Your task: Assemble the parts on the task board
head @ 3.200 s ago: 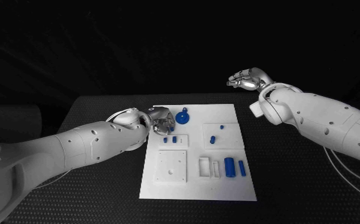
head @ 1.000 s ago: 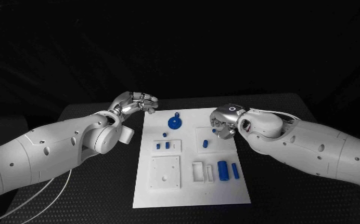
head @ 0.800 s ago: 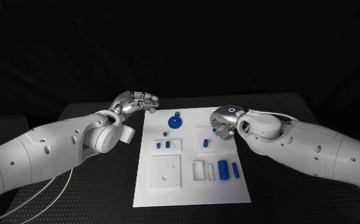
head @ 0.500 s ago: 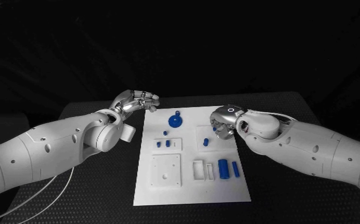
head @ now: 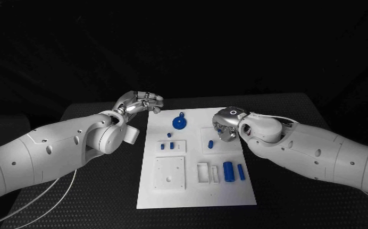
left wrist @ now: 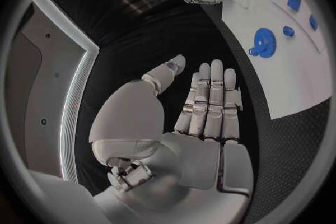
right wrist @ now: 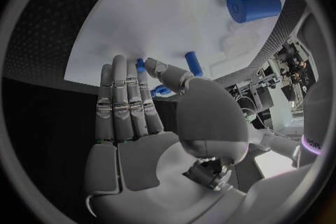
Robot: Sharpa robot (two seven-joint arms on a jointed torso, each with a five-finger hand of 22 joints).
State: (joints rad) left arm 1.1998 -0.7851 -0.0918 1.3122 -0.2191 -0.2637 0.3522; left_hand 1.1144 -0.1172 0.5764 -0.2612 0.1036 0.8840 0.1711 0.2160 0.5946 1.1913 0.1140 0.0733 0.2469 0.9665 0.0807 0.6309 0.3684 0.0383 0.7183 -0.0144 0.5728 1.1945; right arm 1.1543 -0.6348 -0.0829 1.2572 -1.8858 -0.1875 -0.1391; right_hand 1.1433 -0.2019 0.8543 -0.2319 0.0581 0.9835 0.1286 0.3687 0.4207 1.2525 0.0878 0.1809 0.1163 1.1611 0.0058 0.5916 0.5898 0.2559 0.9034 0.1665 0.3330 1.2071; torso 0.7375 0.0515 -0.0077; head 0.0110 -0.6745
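Over the task board (head: 195, 186), right hand (head: 227, 125) hangs spread and empty above a small blue peg (head: 210, 144); left hand (head: 142, 103) empty off-board. We judge a pickup next: lower, pinch.

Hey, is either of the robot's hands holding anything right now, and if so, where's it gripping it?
Nothing is held. The left hand is flat with nothing in it, off the task board. The right hand hovers open over the board near a small blue peg.

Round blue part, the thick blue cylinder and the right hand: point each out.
round blue part (head: 178, 123), head view, centre of its disc
thick blue cylinder (head: 227, 171), head view, middle of its body
right hand (head: 227, 124), head view, middle of the hand
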